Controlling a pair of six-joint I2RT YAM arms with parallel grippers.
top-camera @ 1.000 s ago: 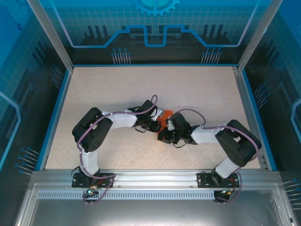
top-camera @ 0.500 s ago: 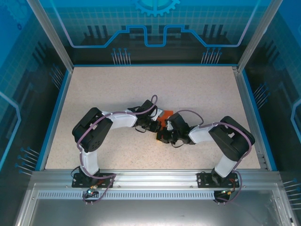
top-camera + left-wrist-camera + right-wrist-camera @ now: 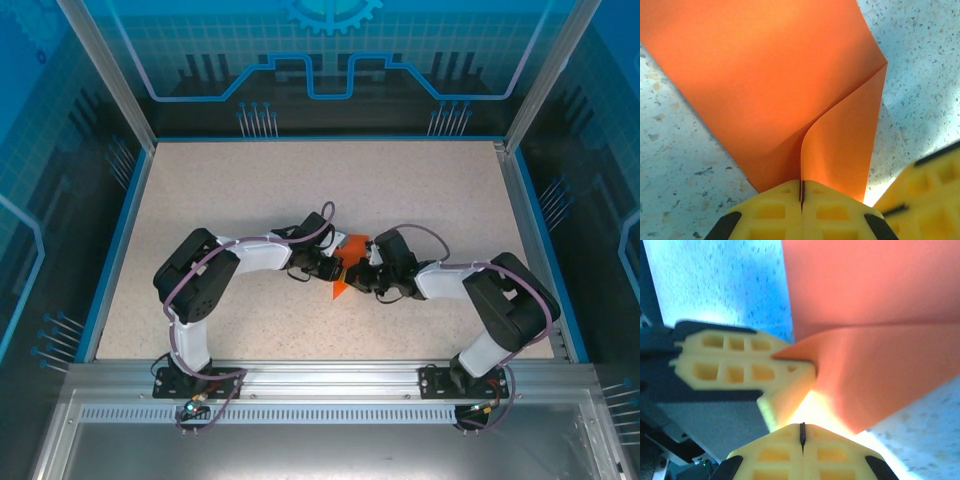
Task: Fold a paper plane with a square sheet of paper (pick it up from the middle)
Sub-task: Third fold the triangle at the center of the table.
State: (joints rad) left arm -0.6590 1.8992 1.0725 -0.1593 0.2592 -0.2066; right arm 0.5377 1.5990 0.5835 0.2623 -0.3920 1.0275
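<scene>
1. Top view: the two arms reach in from both sides and meet near the middle of the counter [image 3: 250,190]. The folded orange paper [image 3: 352,247] lies between them, and one pointed corner sticks out toward the near edge. The left pincer [image 3: 335,268] and the right pincer [image 3: 363,277] are close together at the paper. From this height I cannot tell how their fingers stand.
2. Left wrist view: the left pincer [image 3: 801,197] is pressed together and pinches the folded orange paper [image 3: 765,80] at a raised crease. One flap curves up from the seam of the fingers, and the rest spreads flat on the speckled counter [image 3: 680,165]. A yellow finger of the right pincer [image 3: 927,200] is just beside it at the lower right.
3. Right wrist view: the right pincer [image 3: 801,440] is pressed together. The lower edge of the folded orange paper [image 3: 875,305] is just in front of its tips, and I cannot tell whether they touch. The left pincer [image 3: 807,365] comes in from the left and nips a corner of the paper above the counter [image 3: 730,280].
</scene>
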